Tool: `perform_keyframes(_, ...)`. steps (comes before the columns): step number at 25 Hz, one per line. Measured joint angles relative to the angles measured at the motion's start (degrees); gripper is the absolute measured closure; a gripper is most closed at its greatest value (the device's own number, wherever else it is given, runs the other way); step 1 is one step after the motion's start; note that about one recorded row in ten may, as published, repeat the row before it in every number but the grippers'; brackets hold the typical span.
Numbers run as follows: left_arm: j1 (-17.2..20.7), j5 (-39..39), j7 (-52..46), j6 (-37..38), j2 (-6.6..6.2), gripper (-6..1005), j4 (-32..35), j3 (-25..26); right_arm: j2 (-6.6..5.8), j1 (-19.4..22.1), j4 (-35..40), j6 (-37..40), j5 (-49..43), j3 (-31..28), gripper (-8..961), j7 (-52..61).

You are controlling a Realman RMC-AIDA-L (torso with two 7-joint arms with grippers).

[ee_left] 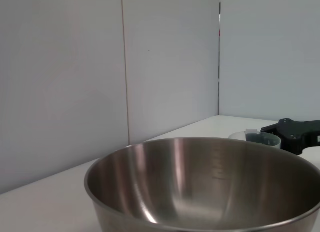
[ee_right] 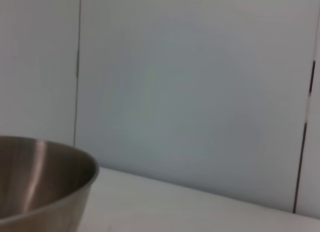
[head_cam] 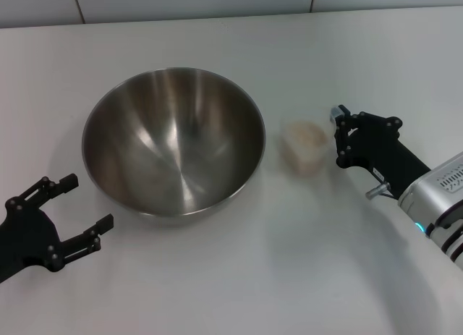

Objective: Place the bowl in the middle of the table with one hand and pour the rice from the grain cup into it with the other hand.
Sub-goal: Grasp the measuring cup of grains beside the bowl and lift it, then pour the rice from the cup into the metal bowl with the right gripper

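The big steel bowl (head_cam: 173, 143) stands empty on the white table (head_cam: 289, 277), a little left of centre. Just right of it sits the small clear grain cup (head_cam: 304, 148), holding pale rice (head_cam: 304, 136). My right gripper (head_cam: 338, 138) is nearly closed right beside the cup on its right side, fingertips closing on its thin wall. At the near left, my left gripper (head_cam: 87, 202) is open and empty, a short way off the bowl's rim. In the left wrist view the bowl (ee_left: 200, 187) fills the foreground, with the cup (ee_left: 255, 138) and the right gripper's fingers (ee_left: 295, 133) behind it.
White wall panels (head_cam: 217, 2) run behind the table's far edge. In the right wrist view only part of the bowl, a strip of tabletop and the wall appear. Bare tabletop lies in front of the bowl and between the two arms.
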State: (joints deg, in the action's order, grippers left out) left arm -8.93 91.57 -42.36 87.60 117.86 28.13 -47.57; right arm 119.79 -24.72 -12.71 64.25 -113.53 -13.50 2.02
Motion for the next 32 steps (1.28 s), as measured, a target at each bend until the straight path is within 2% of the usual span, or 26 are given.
perform_keyframes(7,-0.03,0.0,0.0,0.12,0.0,131,0.0,-0.08,-0.03,0.57,0.1,4.73,0.14,-0.24,940,-0.01)
perform_keyframes(12,0.15,0.0,0.0,0.12,0.0,131,0.0,0.09,-0.17,0.06,0.17,10.1,0.23,-2.8,941,-0.68)
perform_keyframes(18,0.54,0.01,0.0,0.12,0.0,131,0.0,0.26,-0.18,-1.67,-2.15,15.52,0.05,-4.64,941,-7.72)
perform_keyframes(23,0.59,0.01,0.0,0.11,-0.01,131,0.0,0.06,-0.1,-3.83,-7.13,16.61,-0.26,-4.13,942,-21.74)
perform_keyframes(32,0.42,0.01,0.0,0.03,-0.01,131,0.0,0.02,0.09,-5.78,-13.16,12.4,-4.89,-3.71,940,-58.02)
